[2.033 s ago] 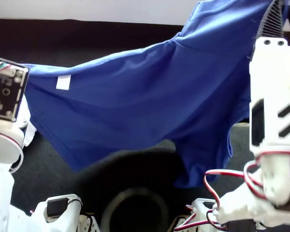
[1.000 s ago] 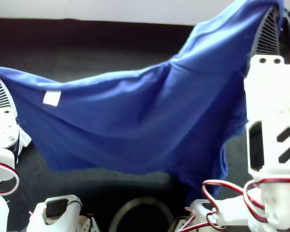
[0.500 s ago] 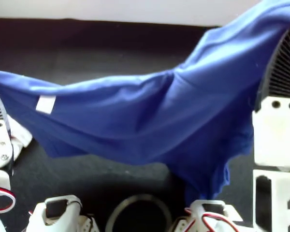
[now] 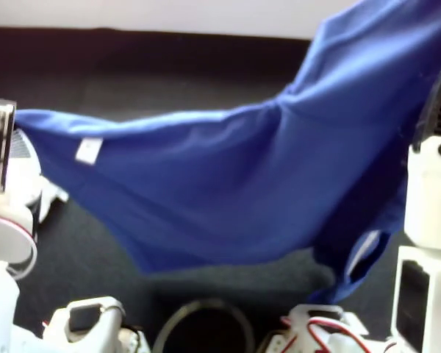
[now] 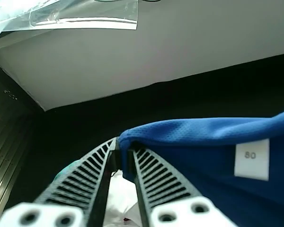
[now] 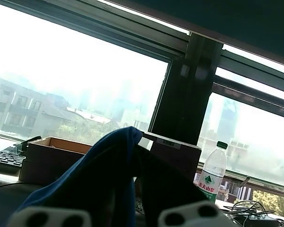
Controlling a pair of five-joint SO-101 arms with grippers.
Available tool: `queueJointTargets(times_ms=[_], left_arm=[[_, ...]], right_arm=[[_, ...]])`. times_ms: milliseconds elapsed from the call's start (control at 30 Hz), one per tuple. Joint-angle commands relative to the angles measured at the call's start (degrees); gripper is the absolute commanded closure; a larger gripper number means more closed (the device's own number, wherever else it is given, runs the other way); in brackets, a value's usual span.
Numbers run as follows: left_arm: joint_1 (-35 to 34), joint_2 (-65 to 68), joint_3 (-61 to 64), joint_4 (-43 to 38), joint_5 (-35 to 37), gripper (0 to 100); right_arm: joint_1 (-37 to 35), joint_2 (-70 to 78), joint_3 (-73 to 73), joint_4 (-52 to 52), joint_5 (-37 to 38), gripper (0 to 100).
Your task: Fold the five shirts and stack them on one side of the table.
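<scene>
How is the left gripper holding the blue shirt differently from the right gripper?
The left gripper pinches a thin edge of the blue mesh shirt beside its white tag; the right gripper has a thick fold draped over it. The left gripper faces the black table; the right gripper tilts up toward the windows. Both are shut on the shirt, which hangs stretched between them.
</scene>
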Motion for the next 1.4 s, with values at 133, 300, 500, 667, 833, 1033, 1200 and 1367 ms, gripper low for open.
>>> queueJointTargets(times_ms=[133,300,500,667,833,1033,1200,1367], left_arm=[[0.57,-6.11,0.66,0.09,0.79,99],[0.48,-9.71,0.66,0.09,0.70,99],[0.48,-11.21,0.66,0.09,0.53,99],[-2.51,-10.86,2.68,-0.44,0.44,99],[-3.12,-10.86,13.93,-5.10,0.44,99],[-2.86,-10.86,33.54,-17.49,0.44,99],[-2.77,-7.60,49.10,-30.33,0.44,99],[-2.77,5.93,48.75,-37.36,0.62,99]], right_arm=[[-0.31,0.66,-0.48,4.53,0.35,99.1],[-2.42,-3.38,-0.84,5.93,0.35,99.1],[-5.76,-5.32,-0.57,5.93,0.62,99.1],[-5.85,-3.38,6.02,5.49,0.44,99.1],[-5.93,1.36,15.43,4.79,0.26,99.1],[-6.02,9.27,30.02,1.45,0.26,99.1],[-6.02,16.75,42.07,-5.93,0.26,99.1],[-5.41,26.59,44.97,-17.63,0.35,99.1]])
